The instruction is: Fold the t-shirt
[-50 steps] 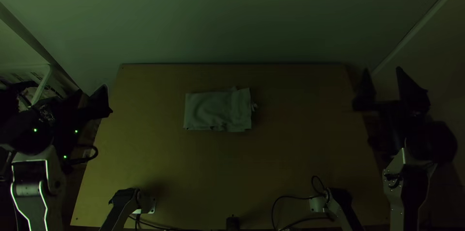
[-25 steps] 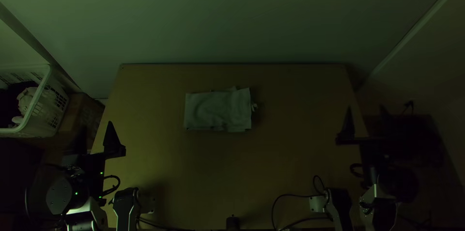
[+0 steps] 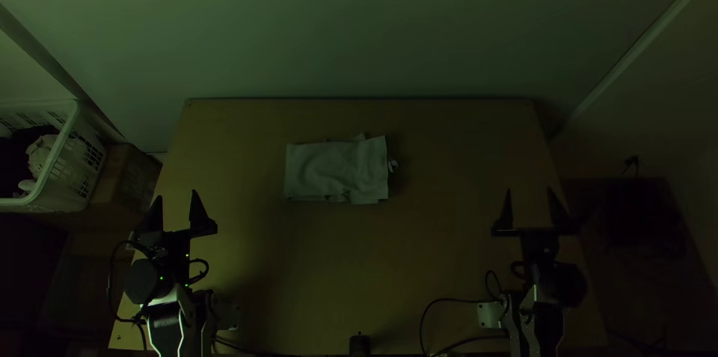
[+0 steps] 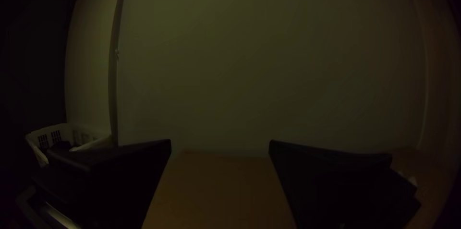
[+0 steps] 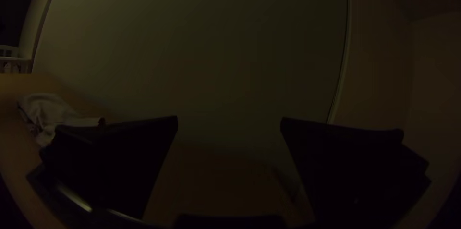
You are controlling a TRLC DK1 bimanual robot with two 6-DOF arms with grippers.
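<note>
The t-shirt (image 3: 336, 170) lies on the counter (image 3: 449, 252) as a flat, folded bundle of soft, pale cloth, roughly rectangular, its upper face rippled with shallow creases. It sits beyond the counter's middle, slightly toward the left arm's side, and its long axis runs side to side, nearly parallel to the far edge. Layers peep out unevenly along its long sides, and a small crumpled bit pokes from the short end facing the right arm's side; which end holds the collar I cannot tell. The counter is smooth, light wood with straight edges. The left pincer (image 3: 176, 197) stands wide, its flat black wedge-shaped fingers well apart, over the counter's left side. The right pincer (image 3: 529, 190) is likewise wide, over the right side, well apart from the cloth. Beyond the counter's left edge is a white plastic basket (image 3: 71, 179) with slotted walls.
</note>
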